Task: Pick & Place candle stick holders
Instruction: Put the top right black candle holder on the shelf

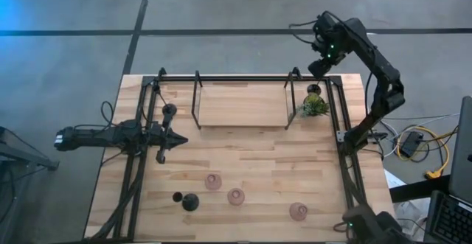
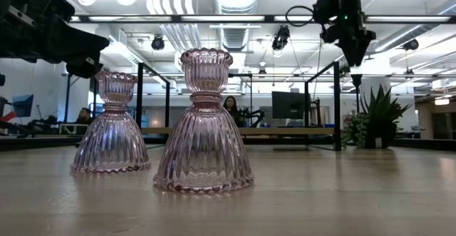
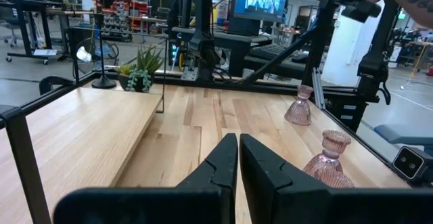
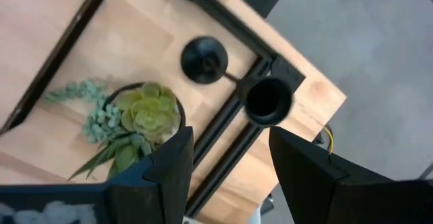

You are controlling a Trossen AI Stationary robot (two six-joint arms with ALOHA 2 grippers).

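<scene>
High view first: I have the right gripper (image 1: pixel 317 67) raised over the far right corner of the desk (image 1: pixel 251 163), jaws spread and empty, with a black holder (image 4: pixel 206 60) standing below it beside the small plant (image 4: pixel 132 116). The left gripper (image 1: pixel 177 140) hovers low over the left side, jaws pressed together on nothing. Another black holder (image 1: pixel 169 110) stands by the rack frame (image 1: pixel 243 78), and a third (image 1: pixel 190 202) sits near the front edge, its small dark cup showing just beside its base. Three pink holders (image 1: pixel 235 196) are spread along the front.

The pink ones are ribbed, bell-shaped glass with a scalloped cup: I judge them heavy for their size, slick and breakable, so I would pinch the narrow neck under the cup. The black ones look like thin metal, light and tippy; I would take the stem just under the cup.
</scene>
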